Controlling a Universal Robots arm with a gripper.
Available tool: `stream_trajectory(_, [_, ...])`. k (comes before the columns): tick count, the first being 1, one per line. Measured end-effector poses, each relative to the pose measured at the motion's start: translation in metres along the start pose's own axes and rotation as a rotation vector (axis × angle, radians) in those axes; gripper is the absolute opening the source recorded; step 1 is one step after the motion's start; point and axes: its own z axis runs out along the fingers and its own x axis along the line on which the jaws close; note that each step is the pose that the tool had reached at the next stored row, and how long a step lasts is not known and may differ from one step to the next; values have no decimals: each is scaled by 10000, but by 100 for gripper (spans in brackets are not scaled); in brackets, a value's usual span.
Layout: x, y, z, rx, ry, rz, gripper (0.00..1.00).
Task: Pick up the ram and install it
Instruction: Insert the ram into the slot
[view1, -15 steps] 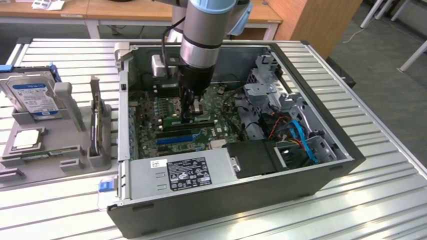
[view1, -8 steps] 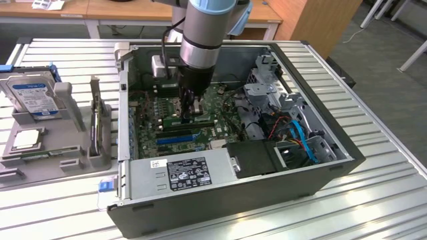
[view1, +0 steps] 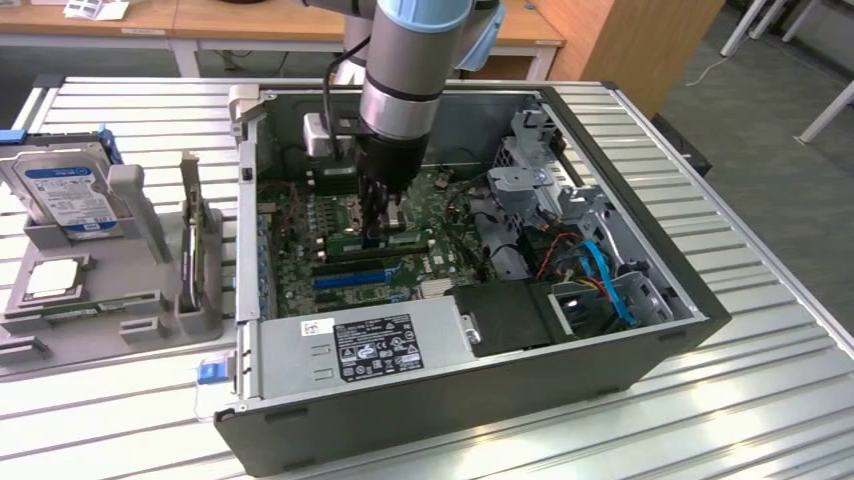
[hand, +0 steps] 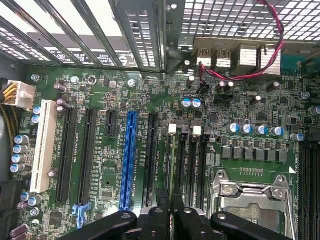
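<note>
My gripper (view1: 383, 232) reaches down inside the open computer case (view1: 667, 330), low over the green motherboard (view1: 300, 225). Its black fingers (hand: 161, 202) stand close together, shut on the ram (hand: 170, 165), which the wrist view shows edge-on as a thin green strip between them. In the exterior view the ram (view1: 407, 240) shows as a narrow green stick just under the fingers. It hangs along the black memory slots (hand: 192, 165) with white end clips (hand: 173, 128), beside the metal CPU socket (hand: 252, 200). Whether it touches a slot I cannot tell.
A grey fixture (view1: 80, 320) at the exterior view's left holds a silver hard drive (view1: 67, 190) with a blue label and an upright expansion card (view1: 200, 250). Inside the case sit the power supply (view1: 367, 345), a drive cage (view1: 534, 185), blue cables (view1: 603, 280) and a blue card slot (hand: 129, 160).
</note>
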Motion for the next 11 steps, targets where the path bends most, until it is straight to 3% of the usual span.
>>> stream_trajectory(11, [0, -1, 5, 0, 0, 0, 13])
